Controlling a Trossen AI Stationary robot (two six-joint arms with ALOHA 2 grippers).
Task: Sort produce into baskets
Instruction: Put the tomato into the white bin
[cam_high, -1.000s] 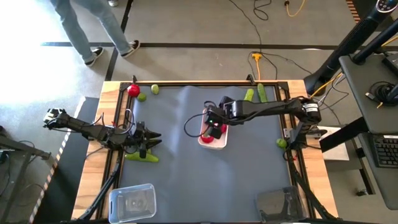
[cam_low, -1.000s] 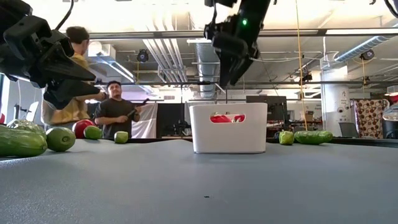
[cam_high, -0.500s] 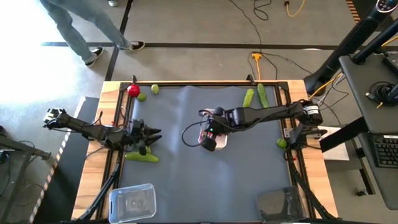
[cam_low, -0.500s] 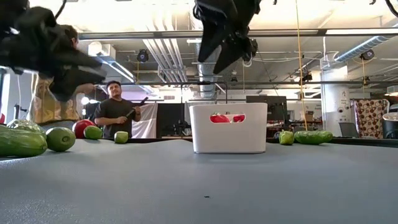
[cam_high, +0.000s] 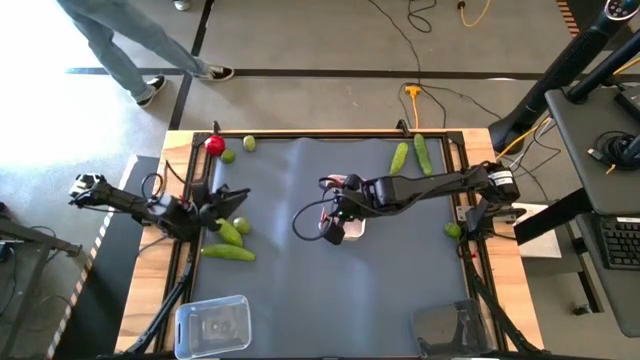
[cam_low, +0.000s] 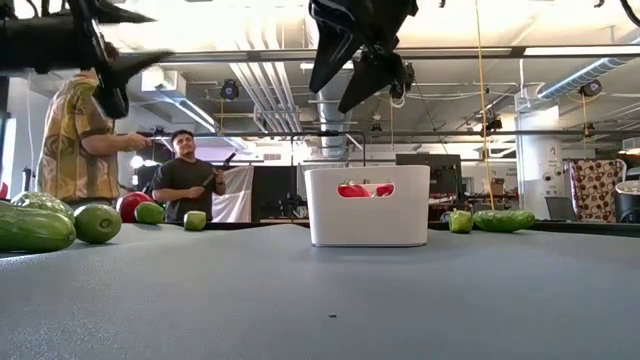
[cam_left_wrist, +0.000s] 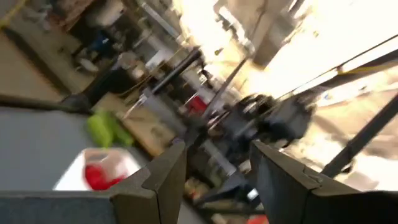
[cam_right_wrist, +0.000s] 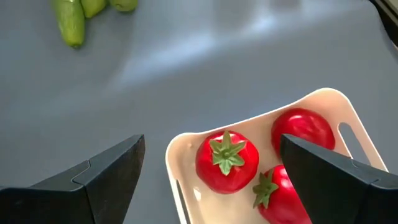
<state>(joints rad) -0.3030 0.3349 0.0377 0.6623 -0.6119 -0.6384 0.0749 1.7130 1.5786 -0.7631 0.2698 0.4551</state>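
Currently right pincer (cam_high: 336, 222) hangs spread and empty over the white tray (cam_right_wrist: 186, 186) holding three tomatoes (cam_right_wrist: 227, 162) mid-desk. Left pincer (cam_high: 232, 200) is partly open, empty, above the cucumbers (cam_high: 228, 252); risk: nudging them away.

Two slim dark jointed arms trail black cables; each pincer (cam_right_wrist: 211, 180) has blocky, matte-black fingers (cam_left_wrist: 165, 180).

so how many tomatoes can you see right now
4. Three sit in the white tray mid-table: one, a second, a third partly behind the right gripper's finger. A fourth lies at the table's far left corner. More could be hidden.
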